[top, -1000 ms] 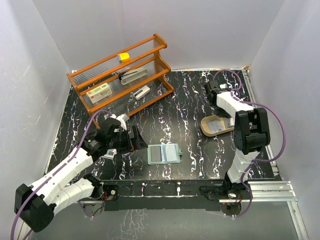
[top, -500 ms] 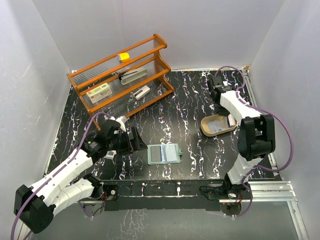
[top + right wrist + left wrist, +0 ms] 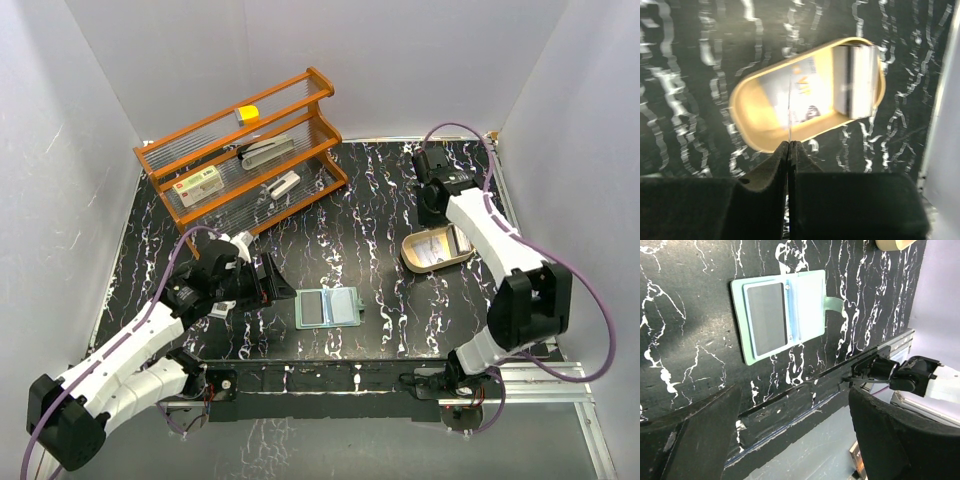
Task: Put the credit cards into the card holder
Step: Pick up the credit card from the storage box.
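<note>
One second on, right fingers [image 3: 765, 192] pinch a credit card [image 3: 790, 107] raised above the tray [image 3: 740, 100]; left fingers [image 3: 705, 440] stay open.

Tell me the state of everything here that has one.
card holder: open, lying flat.
left gripper: open, empty.
right gripper: shut on a thin card, seen edge-on.
tan tray: holds other cards lying flat.

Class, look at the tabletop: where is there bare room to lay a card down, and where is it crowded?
Widest bare patch: mid-table, between the orange rack, tan tray and card holder. Another: right of the holder, in front of the tray. Crowded: front-left, where the left gripper sits beside the holder.
</note>
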Robot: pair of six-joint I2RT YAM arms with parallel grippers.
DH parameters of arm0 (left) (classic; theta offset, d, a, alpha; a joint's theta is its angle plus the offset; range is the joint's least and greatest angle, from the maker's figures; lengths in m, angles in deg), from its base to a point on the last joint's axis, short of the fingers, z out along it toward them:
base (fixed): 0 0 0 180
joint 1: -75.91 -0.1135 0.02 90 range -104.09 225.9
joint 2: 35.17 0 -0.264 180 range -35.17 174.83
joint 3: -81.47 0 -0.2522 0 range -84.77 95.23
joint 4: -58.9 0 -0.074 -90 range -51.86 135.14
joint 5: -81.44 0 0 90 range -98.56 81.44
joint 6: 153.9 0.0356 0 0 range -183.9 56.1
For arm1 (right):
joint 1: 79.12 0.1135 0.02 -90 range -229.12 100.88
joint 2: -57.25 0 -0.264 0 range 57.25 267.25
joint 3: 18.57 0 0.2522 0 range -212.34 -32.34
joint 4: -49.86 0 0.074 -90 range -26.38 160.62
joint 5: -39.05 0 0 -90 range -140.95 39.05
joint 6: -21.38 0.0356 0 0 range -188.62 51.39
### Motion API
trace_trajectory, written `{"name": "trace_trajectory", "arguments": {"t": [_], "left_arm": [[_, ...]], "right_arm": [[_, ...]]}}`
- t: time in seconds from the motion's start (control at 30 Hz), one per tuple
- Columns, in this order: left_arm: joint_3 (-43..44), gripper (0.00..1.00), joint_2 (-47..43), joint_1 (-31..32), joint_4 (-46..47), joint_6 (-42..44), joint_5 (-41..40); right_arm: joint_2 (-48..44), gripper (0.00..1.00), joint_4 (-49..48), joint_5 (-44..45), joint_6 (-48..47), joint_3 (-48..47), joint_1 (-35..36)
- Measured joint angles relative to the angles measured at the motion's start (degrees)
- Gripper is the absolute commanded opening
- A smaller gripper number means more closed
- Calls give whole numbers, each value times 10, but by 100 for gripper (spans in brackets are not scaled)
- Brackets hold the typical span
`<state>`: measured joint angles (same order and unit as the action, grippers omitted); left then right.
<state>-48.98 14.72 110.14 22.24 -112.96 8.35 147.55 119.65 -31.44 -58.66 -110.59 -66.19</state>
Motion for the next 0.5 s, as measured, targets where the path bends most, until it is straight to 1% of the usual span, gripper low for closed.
{"name": "trace_trajectory", "arguments": {"t": [0.1, 0.27, 0.37, 0.5], "left_arm": [[-2, 80, -5, 0, 7, -11, 7], [0, 75, -5, 0, 21, -31, 18], [11, 72, -4, 0, 24, -42, 20], [32, 64, 3, 0, 48, -65, 29]], "right_arm": [[-39, 0, -1, -51, 11, -4, 24], [-106, 0, -29, -176, 39, 3, 54], [-154, 0, -68, -259, 71, 36, 55], [-204, 0, -133, -379, 128, 97, 58]]}}
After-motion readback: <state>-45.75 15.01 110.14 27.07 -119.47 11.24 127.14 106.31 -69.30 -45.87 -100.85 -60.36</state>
